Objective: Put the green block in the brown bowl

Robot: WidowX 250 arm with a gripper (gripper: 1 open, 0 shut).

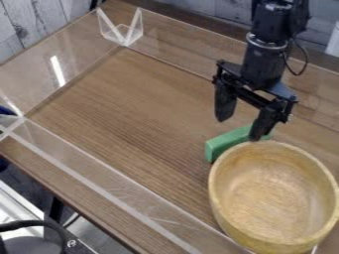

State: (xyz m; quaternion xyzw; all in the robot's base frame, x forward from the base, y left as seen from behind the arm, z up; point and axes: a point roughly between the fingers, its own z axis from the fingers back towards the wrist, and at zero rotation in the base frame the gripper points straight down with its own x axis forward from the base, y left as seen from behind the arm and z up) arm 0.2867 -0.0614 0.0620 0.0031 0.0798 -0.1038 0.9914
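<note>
The green block (227, 144) lies flat on the wooden table, its near end touching the far rim of the brown bowl (275, 193). The bowl is a wide light wooden one at the lower right, with nothing in its hollow. My gripper (247, 113) hangs pointing straight down over the block's far end, which its dark fingers (224, 105) partly hide. The jaws stand open, one finger on each side of the block. I cannot tell whether the fingertips touch the block or the table.
A clear plastic wall (79, 159) runs along the table's left and front edge. A small clear stand (119, 28) sits at the far left corner. The brown tabletop (126, 104) stretches left of the block.
</note>
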